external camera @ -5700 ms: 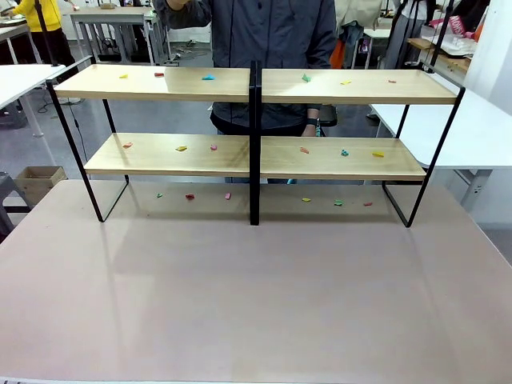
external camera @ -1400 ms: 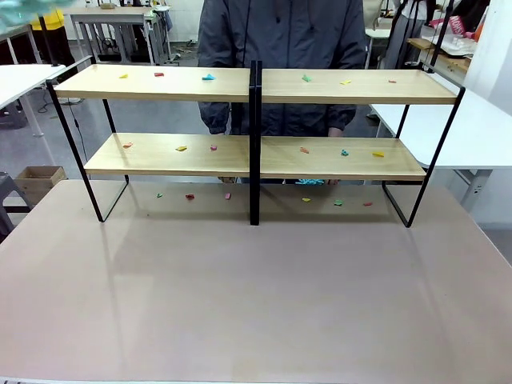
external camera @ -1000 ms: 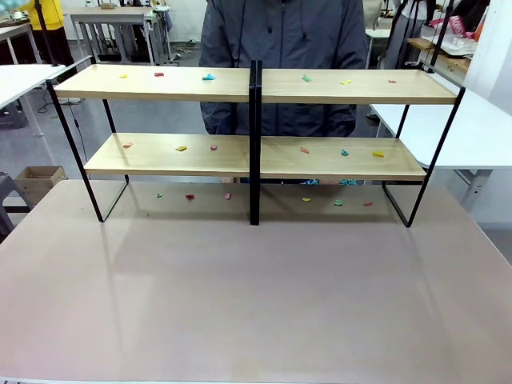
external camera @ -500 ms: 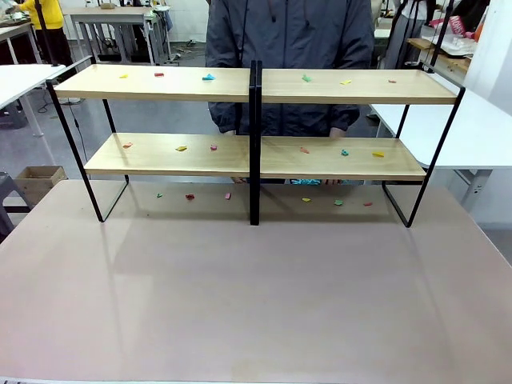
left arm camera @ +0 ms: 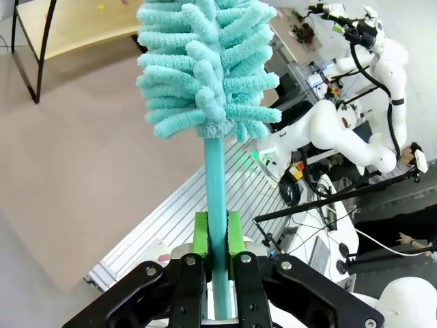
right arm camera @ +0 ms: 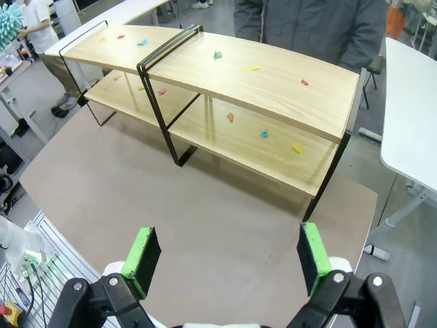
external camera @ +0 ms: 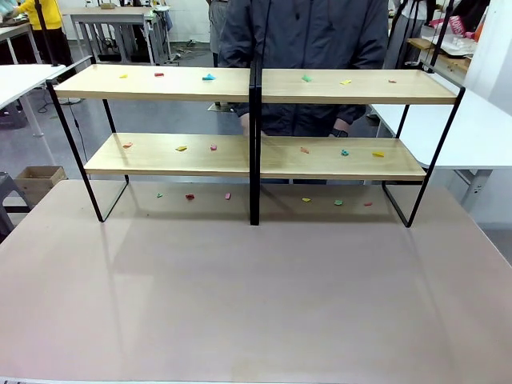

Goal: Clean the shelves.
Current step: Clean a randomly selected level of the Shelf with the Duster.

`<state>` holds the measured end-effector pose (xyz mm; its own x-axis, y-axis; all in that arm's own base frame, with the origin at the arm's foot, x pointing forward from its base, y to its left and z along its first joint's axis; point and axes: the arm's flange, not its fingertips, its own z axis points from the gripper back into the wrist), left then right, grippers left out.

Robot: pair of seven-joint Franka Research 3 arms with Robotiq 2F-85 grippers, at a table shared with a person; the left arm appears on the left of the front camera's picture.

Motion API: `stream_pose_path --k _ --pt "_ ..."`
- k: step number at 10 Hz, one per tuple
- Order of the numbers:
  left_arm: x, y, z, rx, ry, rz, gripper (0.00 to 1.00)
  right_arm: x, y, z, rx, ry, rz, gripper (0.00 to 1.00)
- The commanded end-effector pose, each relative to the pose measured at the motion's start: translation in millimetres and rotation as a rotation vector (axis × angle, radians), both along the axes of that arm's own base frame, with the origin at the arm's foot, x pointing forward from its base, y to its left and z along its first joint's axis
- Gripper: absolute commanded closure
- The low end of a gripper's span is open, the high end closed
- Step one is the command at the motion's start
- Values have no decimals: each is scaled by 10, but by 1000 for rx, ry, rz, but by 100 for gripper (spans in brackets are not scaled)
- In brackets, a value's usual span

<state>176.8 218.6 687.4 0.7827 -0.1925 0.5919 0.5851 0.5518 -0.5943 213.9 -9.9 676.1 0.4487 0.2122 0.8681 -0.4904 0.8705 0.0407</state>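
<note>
Left claw (left arm camera: 218, 233) clamped on duster (left arm camera: 205, 68) handle, teal head beyond the pads. Right claw (right arm camera: 227, 254) open above tabletop (right arm camera: 171, 198), facing shelves (right arm camera: 273, 82) standing at its far side; coloured scraps (right arm camera: 298, 147) on boards; person (right arm camera: 307, 27) behind.

The near stretch of the table (external camera: 256, 304) lies bare from side to side, so the way to the shelves (external camera: 160, 84) from the robot's side is open. Both tiers are open at the front, split in the middle by the black centre posts (external camera: 254, 144), with slanted tube frames at each outer end. Small coloured scraps (external camera: 209, 78) lie flat on the boards and on the table beneath. A person (external camera: 308, 40) stands close behind the right rack, a hand (external camera: 342, 126) near the lower board's back edge; behind the left rack is open floor. The left gripper (left arm camera: 217, 234) carries a duster (left arm camera: 205, 68) whose fluffy head juts well ahead of its pads.
</note>
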Motion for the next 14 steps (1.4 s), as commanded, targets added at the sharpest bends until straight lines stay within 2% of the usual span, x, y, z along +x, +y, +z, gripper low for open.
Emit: stream_pose_path --k 1,5,6,7,8,9,11,12,13,14 --pt "-30 24 37 -1 -3 -3 100 -5 0 -6 2 1 3 0" --pt "-30 24 37 -1 -3 -3 100 -5 0 -6 2 1 3 0" --pt "-4 6 0 -1 -1 1 87 -5 0 -6 2 1 3 0" --pt "161 -189 131 -1 -24 42 87 -5 0 -6 2 1 3 0" --pt "293 -415 263 25 -52 -15 87 -5 0 -6 2 1 3 0" --pt "471 -691 371 101 -36 -10 87 -5 0 -6 2 1 3 0" --pt "845 -1221 479 146 28 -91 87 -5 0 -6 2 1 3 0" --pt "1056 -1522 460 220 54 -11 87 -5 0 -6 2 1 3 0" --pt "1236 -1806 447 290 62 7 87 -5 0 -6 2 1 3 0" --pt "1319 -1823 450 276 59 -15 87 -5 0 -6 2 1 3 0"
